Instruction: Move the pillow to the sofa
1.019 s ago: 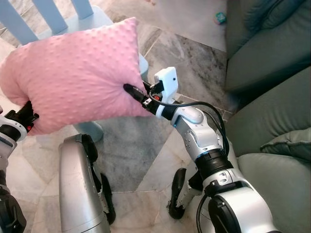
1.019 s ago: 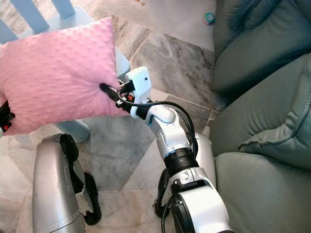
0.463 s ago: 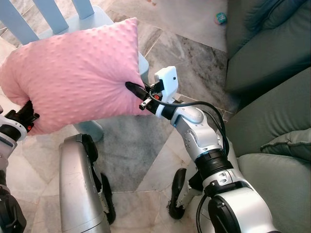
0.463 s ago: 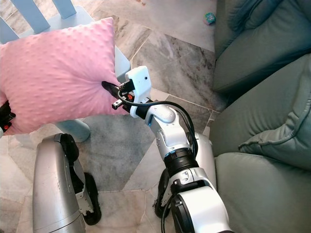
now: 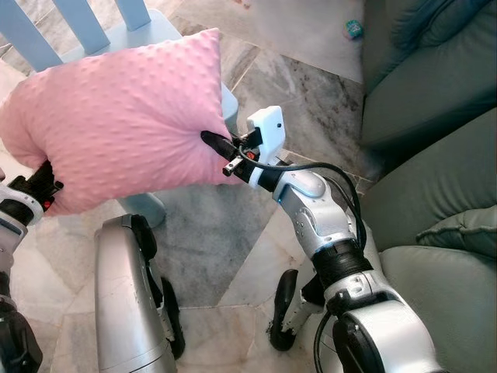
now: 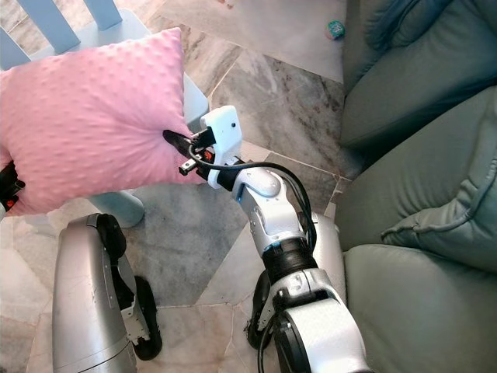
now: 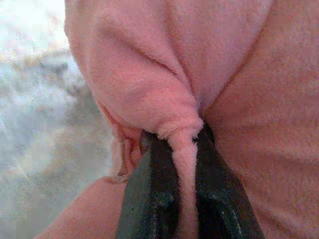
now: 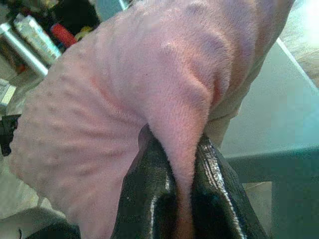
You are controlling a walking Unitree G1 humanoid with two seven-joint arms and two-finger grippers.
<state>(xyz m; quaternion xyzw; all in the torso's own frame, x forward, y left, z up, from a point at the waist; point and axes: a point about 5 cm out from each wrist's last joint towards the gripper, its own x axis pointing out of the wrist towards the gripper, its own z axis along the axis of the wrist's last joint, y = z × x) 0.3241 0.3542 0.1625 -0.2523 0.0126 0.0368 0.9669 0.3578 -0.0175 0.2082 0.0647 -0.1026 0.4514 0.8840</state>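
Left eye view: the pink pillow (image 5: 124, 116) hangs in the upper left, above a blue chair (image 5: 132, 35); the right gripper (image 5: 217, 148) pinches its right edge, the left gripper (image 5: 43, 185) its lower-left corner. The grey sofa (image 5: 435, 116) sits right.

Left wrist view: fingers (image 7: 149, 194) clamp a pillow fold.

Right wrist view: fingers (image 8: 144, 194) squeeze pink fabric.

- Your pillow (image 5: 116, 116) at the upper left is pink, covered in raised dots.
- The sofa (image 5: 435, 116) on the right is grey-green.
- The chair (image 5: 101, 27) at the top left is pale blue.
- The floor (image 5: 303, 101) is grey-veined marble.
- Your arms (image 5: 318, 225) are silver, their fingers (image 5: 216, 144) black.
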